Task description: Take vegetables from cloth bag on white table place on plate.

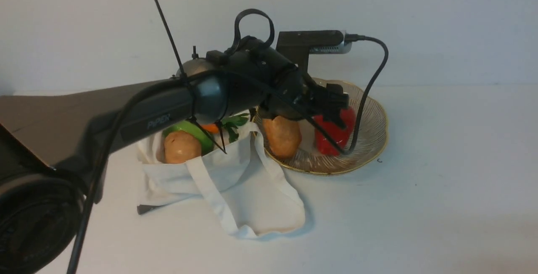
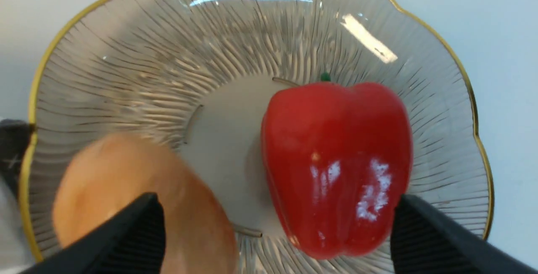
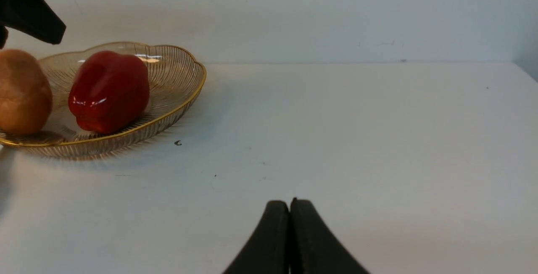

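Left hand (image 2: 277, 198) wide open, empty, above potato (image 2: 126, 190), plate (image 2: 126, 55)

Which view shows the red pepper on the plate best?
Left wrist view: the red pepper is close, whole and unobstructed. Front view has the left gripper covering part of it; right wrist view shows it whole, side-on, smaller.

We record: left arm (image 1: 147, 110), dark grey casing, pale "PiPER" lettering (image 1: 159, 121); black cables (image 1: 372, 84), tied on with black zip ties (image 1: 165, 26); matte black ribbed fingers (image 2: 122, 240).
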